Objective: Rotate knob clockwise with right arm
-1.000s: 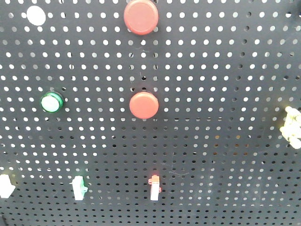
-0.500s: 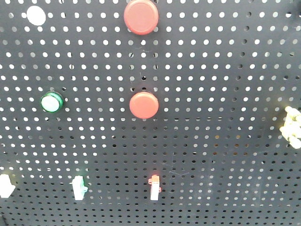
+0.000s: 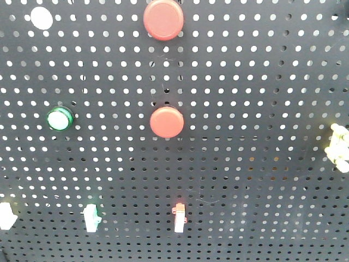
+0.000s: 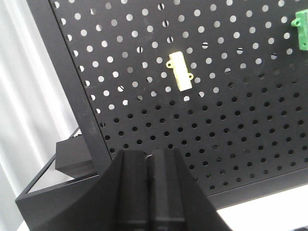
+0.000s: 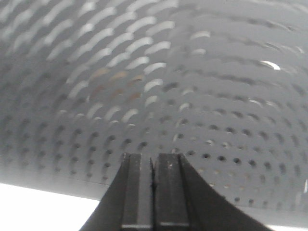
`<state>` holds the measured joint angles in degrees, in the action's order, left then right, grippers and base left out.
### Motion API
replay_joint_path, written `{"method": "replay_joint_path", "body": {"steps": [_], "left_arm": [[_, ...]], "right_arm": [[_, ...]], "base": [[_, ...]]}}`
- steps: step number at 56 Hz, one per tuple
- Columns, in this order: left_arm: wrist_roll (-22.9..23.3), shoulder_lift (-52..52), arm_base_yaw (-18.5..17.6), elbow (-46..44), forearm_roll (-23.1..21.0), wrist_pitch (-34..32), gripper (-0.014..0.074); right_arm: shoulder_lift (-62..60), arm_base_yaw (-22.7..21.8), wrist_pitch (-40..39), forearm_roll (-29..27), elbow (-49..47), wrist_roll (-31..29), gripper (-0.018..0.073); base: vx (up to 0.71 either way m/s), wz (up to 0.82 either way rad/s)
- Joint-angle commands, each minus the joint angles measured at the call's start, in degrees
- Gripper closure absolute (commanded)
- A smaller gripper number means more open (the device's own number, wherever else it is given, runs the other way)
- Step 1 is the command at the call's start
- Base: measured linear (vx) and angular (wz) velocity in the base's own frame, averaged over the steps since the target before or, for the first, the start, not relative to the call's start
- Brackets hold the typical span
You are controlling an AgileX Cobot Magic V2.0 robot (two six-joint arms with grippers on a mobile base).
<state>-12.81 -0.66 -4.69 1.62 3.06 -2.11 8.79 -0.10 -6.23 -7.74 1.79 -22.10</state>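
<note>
Pegboard [image 5: 202, 96] fills the blurred view ahead of the right pincer [image 5: 153, 192], whose jaws are pressed together and empty; no knob shows near it. Left pincer [image 4: 147, 183] is likewise closed. Risk: which fitting is the knob is unclear, so the arm may grab a red button [image 3: 167, 121] instead.

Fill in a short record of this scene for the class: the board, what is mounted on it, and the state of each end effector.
board: black pegboard, upright
red fittings: two round red buttons, upper and centre
green fitting: round green button, left of the centre red one
lower row: green-and-white switch, red-and-white switch
left view: yellow clip on the board
left end effector: shut, holding nothing, off the board
right end effector: shut, holding nothing, view blurred
knob contact: none visible
</note>
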Motion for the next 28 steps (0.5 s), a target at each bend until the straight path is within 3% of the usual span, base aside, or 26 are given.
{"method": "replay_joint_path", "body": {"steps": [1, 13, 28], "left_arm": [[0.22, -0.91, -0.45, 1.87, -0.3, -4.33, 0.0603], [0.22, -0.92, -0.45, 1.87, -0.3, -4.39, 0.0603], [0.22, -0.92, -0.45, 1.87, -0.3, -4.32, 0.0603]], "right_arm": [[-5.22, -0.05, 0.71, 3.05, 0.43, 6.47, 0.0567], [-10.15, -0.03, 11.19, 4.45, 0.43, 11.46, 0.0567], [-10.2, -0.03, 11.57, 4.46, 0.43, 12.47, 0.0567]], "base": [[0.0, 0.0], [0.0, 0.0], [0.0, 0.0]]}}
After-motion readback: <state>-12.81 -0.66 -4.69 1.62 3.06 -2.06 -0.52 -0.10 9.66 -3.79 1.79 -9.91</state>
